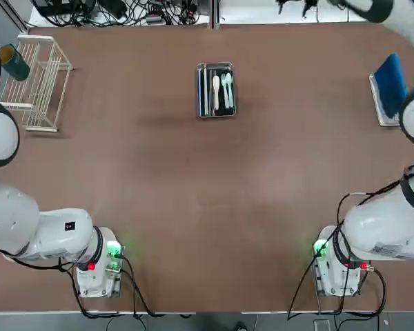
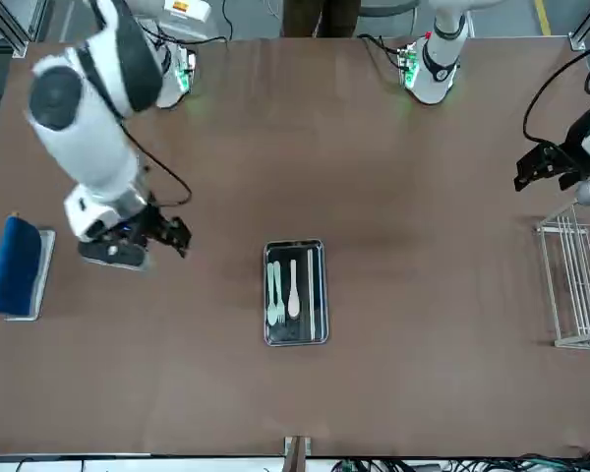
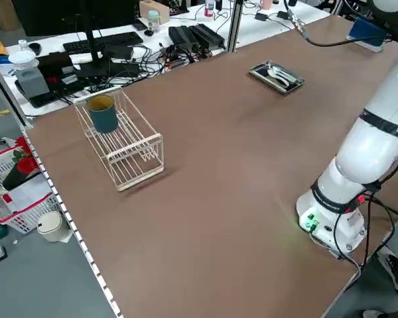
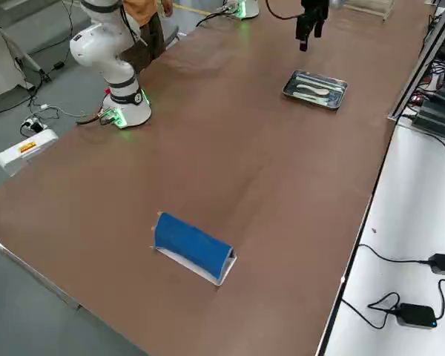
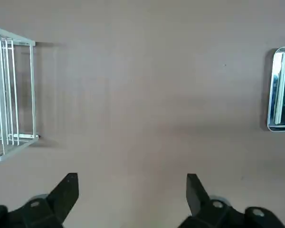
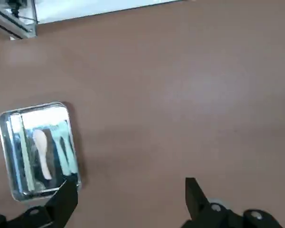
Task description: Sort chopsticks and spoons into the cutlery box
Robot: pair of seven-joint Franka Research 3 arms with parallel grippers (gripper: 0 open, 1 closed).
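Front view: cutlery box [image 2: 295, 342], long axis 12-to-6, is seen at 4 o'clock from nearer right gripper [image 6: 131, 179]; left gripper [image 5: 132, 174] likewise spread apart.

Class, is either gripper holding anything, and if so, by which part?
Neither: the left gripper and right gripper are both open and empty.

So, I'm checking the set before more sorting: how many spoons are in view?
2. Both are in the shiny metal tray: a white spoon near the middle, and a pale green spoon toward the robot's right. One beneath could be hidden.
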